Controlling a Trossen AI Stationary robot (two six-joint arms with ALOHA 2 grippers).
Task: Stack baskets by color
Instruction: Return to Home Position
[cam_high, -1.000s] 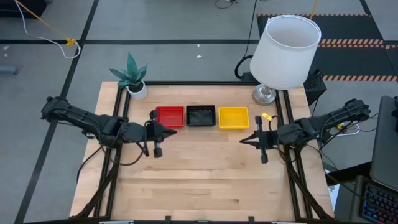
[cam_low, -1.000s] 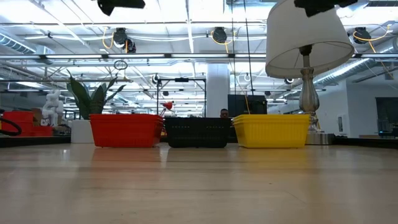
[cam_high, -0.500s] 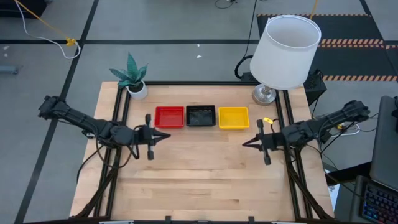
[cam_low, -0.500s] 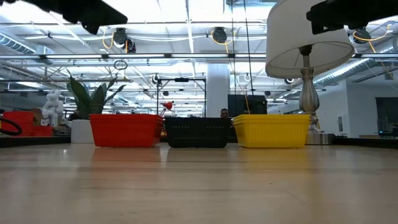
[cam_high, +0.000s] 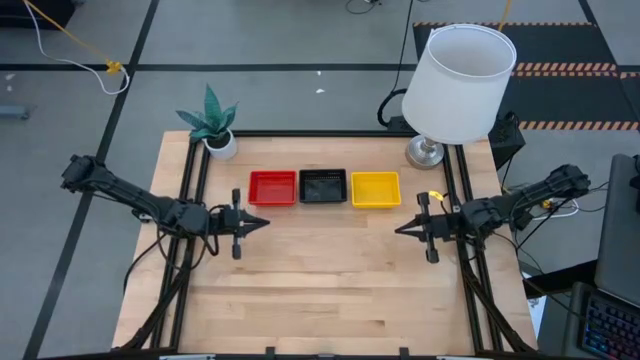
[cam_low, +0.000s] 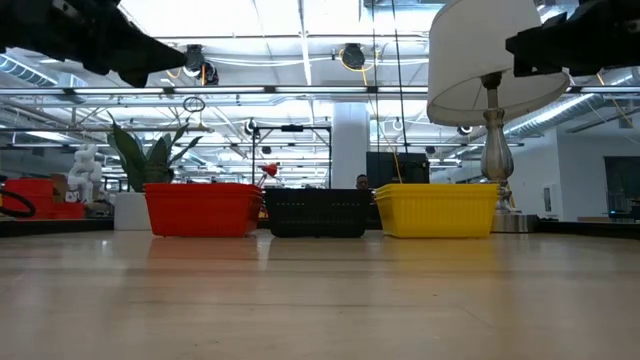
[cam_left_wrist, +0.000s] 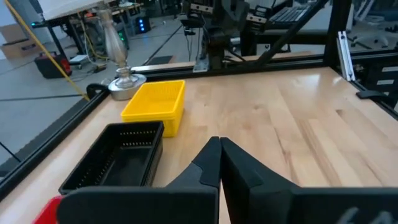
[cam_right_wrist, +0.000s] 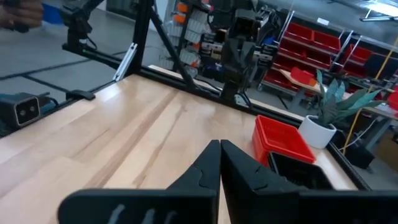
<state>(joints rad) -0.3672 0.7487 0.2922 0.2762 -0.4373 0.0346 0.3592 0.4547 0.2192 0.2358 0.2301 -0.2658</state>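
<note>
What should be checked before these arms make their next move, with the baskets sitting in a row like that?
1. Colours kept apart: red baskets, black baskets and yellow baskets each form their own pile, side by side: ok.
2. Number of baskets in each pile: cannot tell; nested ones hide each other.
3. Left gripper shut, holding nothing, apart from the red pile: ok.
4. Right gripper shut, holding nothing, apart from the yellow pile: ok.
5. Lamp and plant upright, touched by neither arm: ok.
</note>
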